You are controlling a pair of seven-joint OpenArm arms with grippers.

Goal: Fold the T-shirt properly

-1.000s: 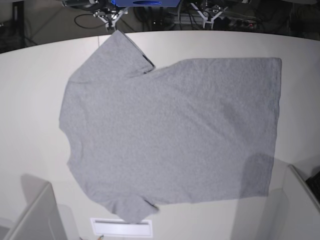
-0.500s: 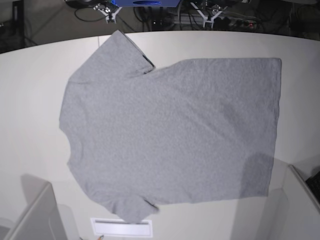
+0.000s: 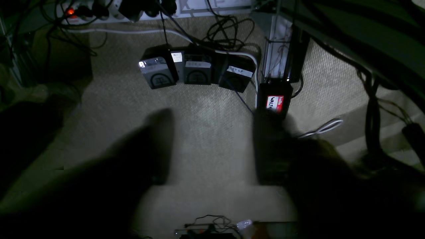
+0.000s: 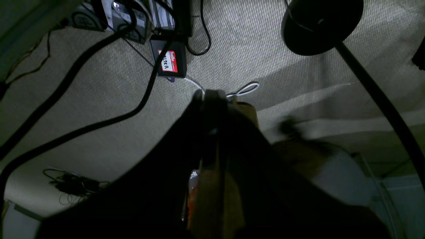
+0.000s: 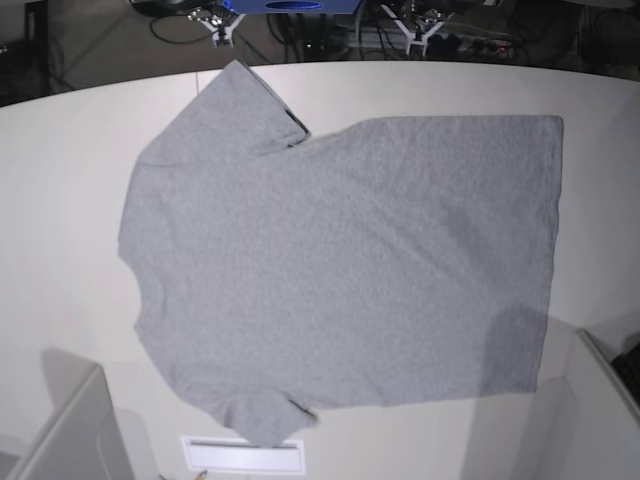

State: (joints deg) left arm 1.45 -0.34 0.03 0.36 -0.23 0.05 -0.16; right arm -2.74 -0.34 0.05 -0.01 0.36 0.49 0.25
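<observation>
The grey T-shirt lies spread flat on the white table, plain side up, collar to the left and hem to the right. One sleeve points to the far edge and the other to the near edge. Both grippers show at the top edge of the base view. The left wrist view looks down at the floor, where my left gripper has its dark, blurred fingers well apart with nothing between them. My right gripper hangs over the floor too, fingers pressed together and empty.
Grey panels stand at the table's near corners. A white strip lies by the near sleeve. Below the wrist cameras are carpet, black power bricks, a red-labelled box and loose cables.
</observation>
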